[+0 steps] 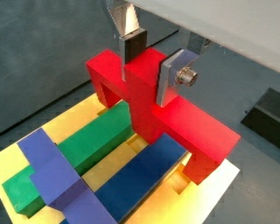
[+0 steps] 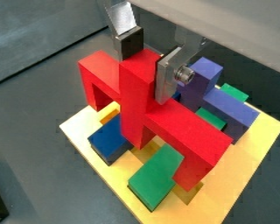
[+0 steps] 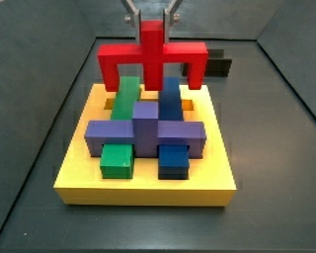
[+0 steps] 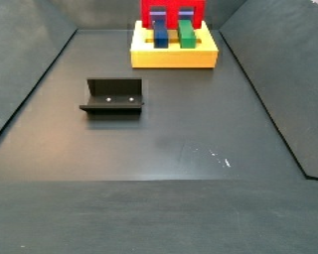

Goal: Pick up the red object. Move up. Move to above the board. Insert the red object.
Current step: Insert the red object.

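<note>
My gripper [image 1: 154,63] is shut on the central stem of the red object [image 1: 149,105], one finger on each side; this shows in both wrist views [image 2: 149,63]. The red object [image 3: 151,51] hangs upright over the far end of the yellow board [image 3: 147,188]. Its two legs straddle the green bar [image 1: 78,149] and the blue bar [image 1: 143,175]. The leg ends are down near the board's surface; I cannot tell whether they sit in slots. A purple block [image 3: 147,128] crosses both bars. In a side view the gripper [image 3: 151,15] comes down from above.
The fixture [image 4: 112,96] stands on the dark floor, well away from the board [image 4: 173,58]. It also shows behind the red object [image 3: 220,65] and in a wrist view [image 1: 271,114]. Grey walls enclose the floor.
</note>
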